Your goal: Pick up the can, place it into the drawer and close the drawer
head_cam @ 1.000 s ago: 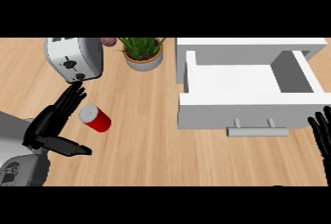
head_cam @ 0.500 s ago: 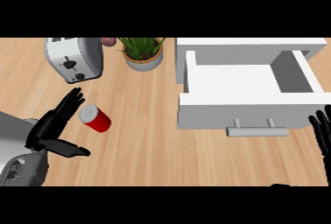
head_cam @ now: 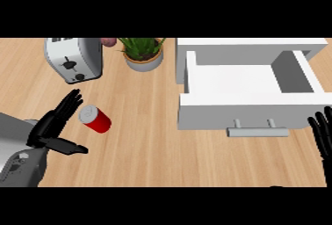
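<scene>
Light wooden counter [head_cam: 162, 145] before you: the small red metal can [head_cam: 96, 119] stands just beside your left hand [head_cam: 55, 127], whose fingers are spread, holding nothing. It's likely light, rigid and slick, so wrap its side. The white open drawer [head_cam: 243, 85] waits; right hand [head_cam: 322, 134] rests open.

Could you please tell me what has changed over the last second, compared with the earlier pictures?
The left hand has barely moved, its open fingers still beside the can, with nothing grasped yet. The can, the open drawer, the toaster, the plant and the right hand, resting at the right edge, have stayed put.
</scene>
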Available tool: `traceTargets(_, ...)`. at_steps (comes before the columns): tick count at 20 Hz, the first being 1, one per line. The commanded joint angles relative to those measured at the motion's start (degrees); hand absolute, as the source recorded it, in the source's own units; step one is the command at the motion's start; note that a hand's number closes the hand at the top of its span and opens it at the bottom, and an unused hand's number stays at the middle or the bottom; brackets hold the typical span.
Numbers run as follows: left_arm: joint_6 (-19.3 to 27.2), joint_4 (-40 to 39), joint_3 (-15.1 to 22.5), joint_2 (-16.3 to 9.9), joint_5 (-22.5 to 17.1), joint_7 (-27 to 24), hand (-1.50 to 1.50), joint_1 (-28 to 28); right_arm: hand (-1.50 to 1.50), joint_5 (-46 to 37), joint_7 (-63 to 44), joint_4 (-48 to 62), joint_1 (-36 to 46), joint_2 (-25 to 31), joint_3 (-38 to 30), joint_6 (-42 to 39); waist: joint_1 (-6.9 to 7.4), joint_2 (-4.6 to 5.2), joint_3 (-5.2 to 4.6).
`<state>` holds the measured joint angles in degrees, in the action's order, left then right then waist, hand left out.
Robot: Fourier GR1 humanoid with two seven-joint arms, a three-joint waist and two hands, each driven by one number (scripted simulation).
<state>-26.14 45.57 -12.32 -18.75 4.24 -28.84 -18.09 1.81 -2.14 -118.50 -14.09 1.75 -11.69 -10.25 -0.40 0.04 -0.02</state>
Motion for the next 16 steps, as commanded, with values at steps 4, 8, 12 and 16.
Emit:
traceTargets(4, 0.44, -5.42, -0.19, 0.05, 0.62, -2.56, -1.50, -1.20, -1.50, -2.80, -1.52, -3.21, -1.57, -1.66, 4.34, 2.99, 0.09, -0.05, 0.00)
traceTargets(8, 1.81, -18.58, -0.61, -1.21, 3.64, -10.09, -1.50, -6.39, -1.50, -0.69, -0.30, 1.01, 1.53, 0.32, -0.48, 0.01, -0.24, 0.12, -0.04)
traceTargets(12, 0.05, -19.68, -0.67, -3.33, 3.79, -12.41, -1.50, -6.21, -1.50, 1.06, -2.37, -0.56, 1.69, 0.75, -1.07, -0.84, -0.14, 0.09, -0.03)
traceTargets(16, 3.06, -22.93, -0.42, -0.46, 4.12, -11.70, -1.50, -9.88, -1.50, -0.66, -1.57, -0.23, 1.90, -0.58, -0.32, -0.06, -0.21, 0.11, -0.03)
